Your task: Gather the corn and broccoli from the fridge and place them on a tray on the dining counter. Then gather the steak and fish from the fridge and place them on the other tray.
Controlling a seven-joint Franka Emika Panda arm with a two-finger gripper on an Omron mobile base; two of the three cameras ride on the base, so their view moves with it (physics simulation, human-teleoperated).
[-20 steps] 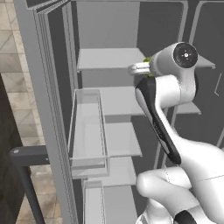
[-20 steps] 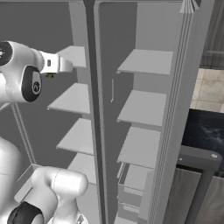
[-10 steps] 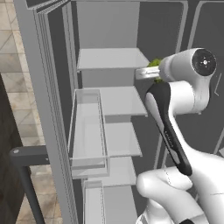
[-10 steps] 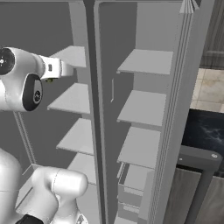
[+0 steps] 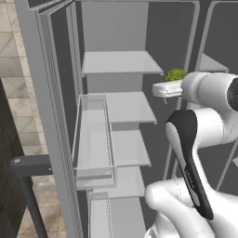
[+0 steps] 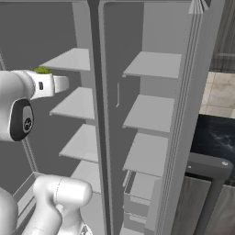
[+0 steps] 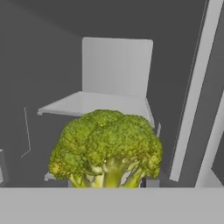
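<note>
Both base views face the open fridge [image 5: 60, 116] from behind (left and right); hand view sits close to the broccoli [image 7: 107, 148].

The light is soft and even with no strong shadows or shiny glare, the fridge [image 5: 116, 116] looks dim and grey deep inside past the claw, and the broccoli [image 7: 107, 148] close up looks a little blurry.

**Fridge interior: mostly open, divider in the way**

Fridge [image 6: 183, 92] shelves [image 5: 118, 62] bare, free room above each. Centre divider [image 6: 96, 114] splits the compartments. Clear door bin [image 5: 93, 139] juts at left. Broccoli [image 7: 107, 148] blocks close ahead of the hand.
</note>
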